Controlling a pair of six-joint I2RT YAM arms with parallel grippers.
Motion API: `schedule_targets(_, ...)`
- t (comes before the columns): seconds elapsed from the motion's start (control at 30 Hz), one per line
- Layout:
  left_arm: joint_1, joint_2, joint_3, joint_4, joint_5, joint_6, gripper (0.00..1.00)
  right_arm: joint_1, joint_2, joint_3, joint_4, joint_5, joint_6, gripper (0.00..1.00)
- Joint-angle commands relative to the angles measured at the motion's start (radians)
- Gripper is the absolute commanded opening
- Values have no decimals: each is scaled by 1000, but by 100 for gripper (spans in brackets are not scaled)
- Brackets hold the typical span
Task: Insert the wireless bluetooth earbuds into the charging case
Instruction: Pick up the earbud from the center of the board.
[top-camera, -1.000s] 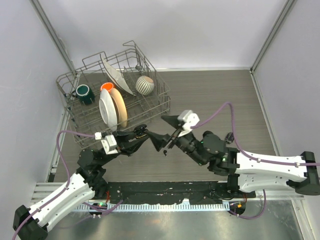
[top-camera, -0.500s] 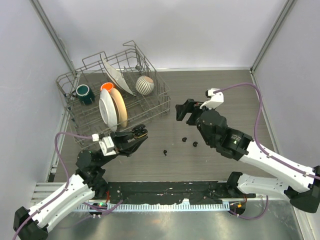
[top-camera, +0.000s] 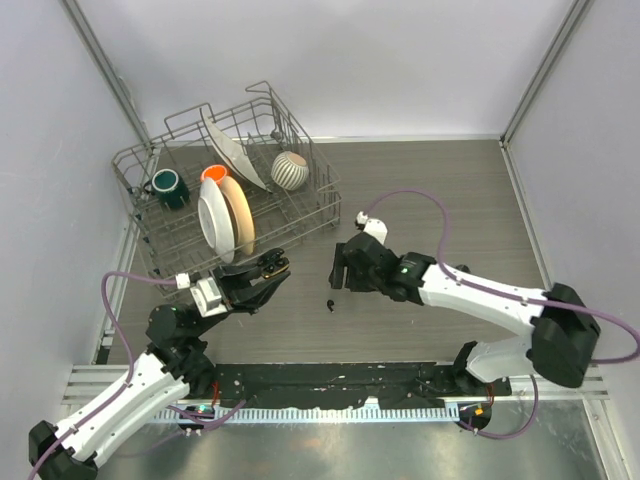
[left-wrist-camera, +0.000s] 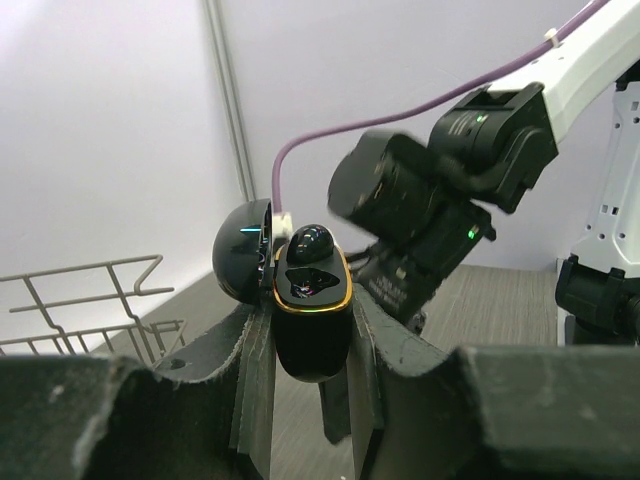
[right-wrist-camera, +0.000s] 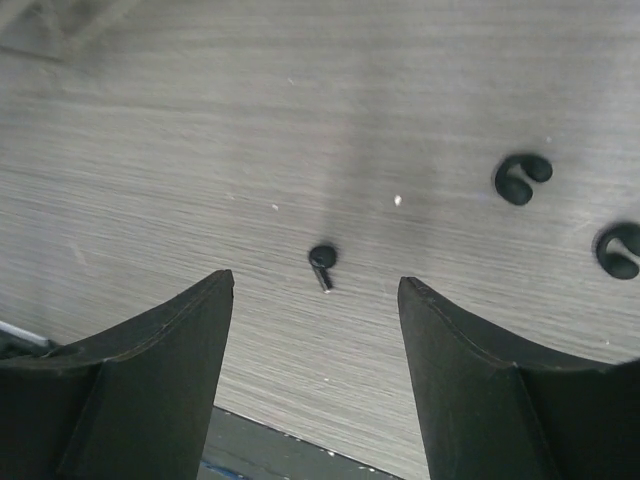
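My left gripper (top-camera: 272, 268) is shut on the charging case (left-wrist-camera: 310, 310), a glossy black case with a gold rim, held above the table with its lid (left-wrist-camera: 240, 250) open. A rounded black bud (left-wrist-camera: 312, 243) shows at the case's far end. My right gripper (top-camera: 340, 272) is open and empty, pointing down at the table. One tiny black earbud (right-wrist-camera: 321, 264) lies on the wood just beyond the gap between its fingertips; it also shows in the top view (top-camera: 329, 304). Two more earbuds (right-wrist-camera: 520, 178) (right-wrist-camera: 618, 248) lie to the right in the right wrist view.
A wire dish rack (top-camera: 325, 212) stands at the back left, holding plates, a green mug (top-camera: 166, 185) and a ribbed cup (top-camera: 290, 170). The table's near edge (right-wrist-camera: 260, 450) is close below the right gripper. The right arm's wrist (left-wrist-camera: 440, 200) hangs beyond the case and lower, off to the right.
My right gripper left the case, swung up and right, and has come down open over the lone earbud. The left gripper still holds the case, drawn back slightly.
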Motion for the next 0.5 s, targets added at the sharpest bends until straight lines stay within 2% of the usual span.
schedule_targets(0.0,1,-10,12,0,-25,24,0,9,99,65,-27,-73,24,68)
schedule_targets(0.1,1,-9,14,-4,-25,26,0,20,169,97,-35,-85,6,63)
schedule_targets(0.27,1,-12,15,-15,-28,29,0,60,261,146,-39,-99,-11,61)
schedule_targets(0.47,1,-23,20,-36,-32,36,0,77,355,163,-44,-70,29,54)
